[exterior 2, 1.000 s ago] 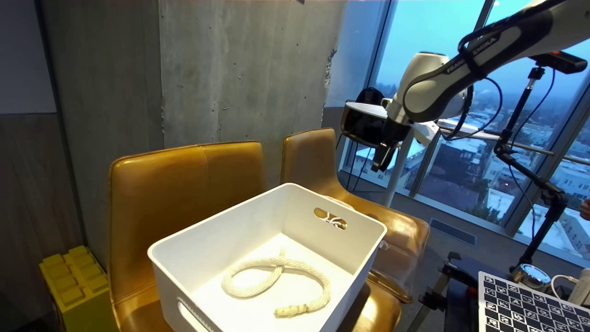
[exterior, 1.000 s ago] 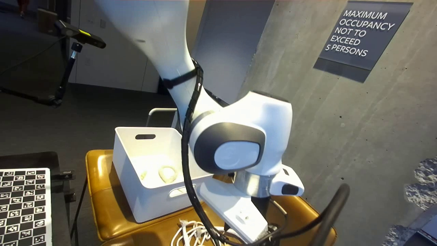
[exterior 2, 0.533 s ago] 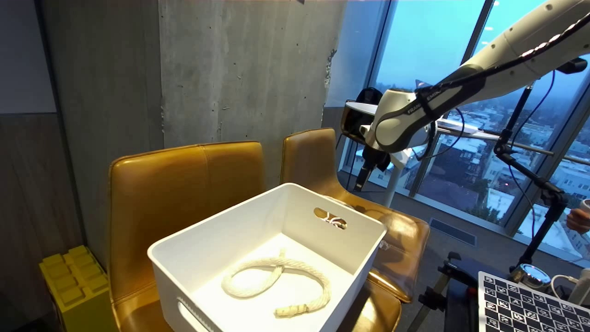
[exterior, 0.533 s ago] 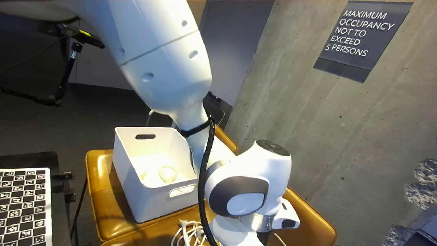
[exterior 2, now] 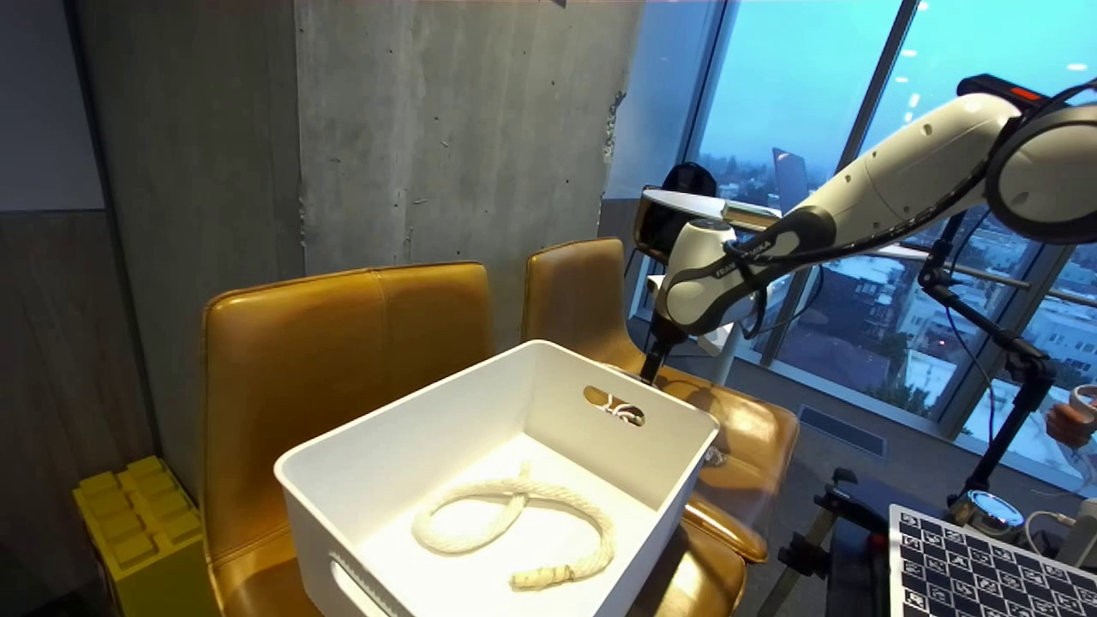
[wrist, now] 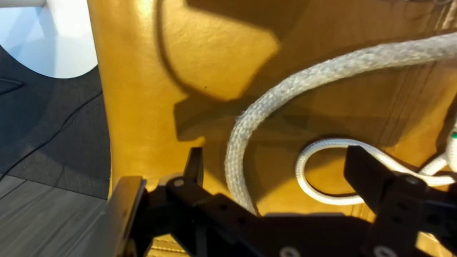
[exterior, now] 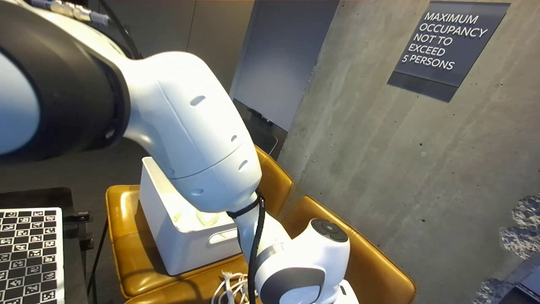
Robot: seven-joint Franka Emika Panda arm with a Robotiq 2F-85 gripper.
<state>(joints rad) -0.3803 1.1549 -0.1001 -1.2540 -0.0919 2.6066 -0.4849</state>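
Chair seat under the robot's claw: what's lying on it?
A thick pale rope and a thinner white cord lie curved on the chair seat. The open gripper hides part of both, and anything else behind it can't be seen.

Here's an office, by the look of it, a small meeting room — there's the sign (exterior: 448, 47) on the concrete wall (exterior: 379, 135), capping occupancy at five persons! Padded tan chairs (exterior 2: 351, 343) sit side by side along that wall, tall windows (exterior 2: 797, 77) overlook a snowy city (exterior 2: 1067, 343) — and a robot arm (exterior 2: 908, 176) plus checkered board (exterior 2: 986, 570) look lab-like.
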